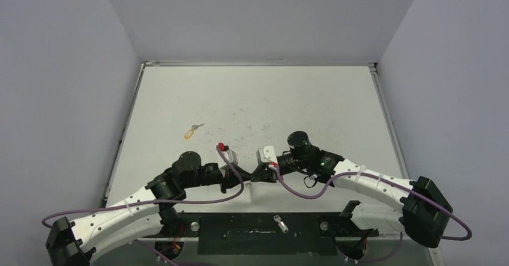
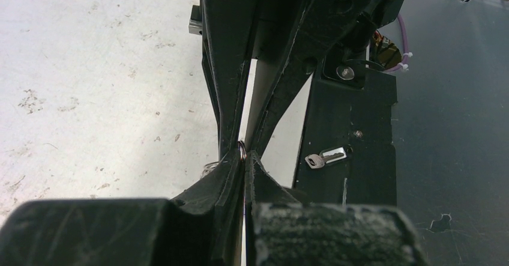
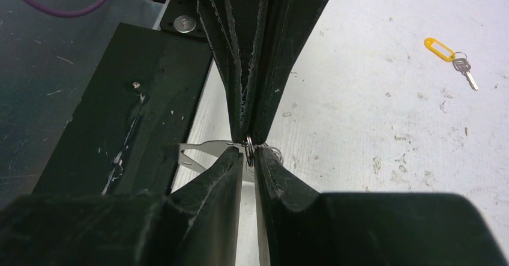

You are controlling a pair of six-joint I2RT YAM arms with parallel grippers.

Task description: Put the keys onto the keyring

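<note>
Both grippers meet tip to tip above the table's near middle. My left gripper (image 2: 245,156) is shut on a small silver ring (image 2: 241,150) of the keyring. My right gripper (image 3: 248,152) faces it and pinches the same small ring (image 3: 248,146) from the other side. The keyring's flat silver loop (image 3: 203,152) pokes out sideways below the fingers, mostly hidden by them. One of the keys, with a yellow oblong tag (image 1: 190,133), lies on the white table to the left, also seen in the right wrist view (image 3: 441,48). A silver key (image 1: 280,223) with a white oblong piece lies on the black base plate.
The black base plate (image 1: 240,230) runs along the near edge between the arm bases. Purple cables (image 1: 300,191) loop off both wrists. Grey walls enclose the white table (image 1: 270,104) on three sides.
</note>
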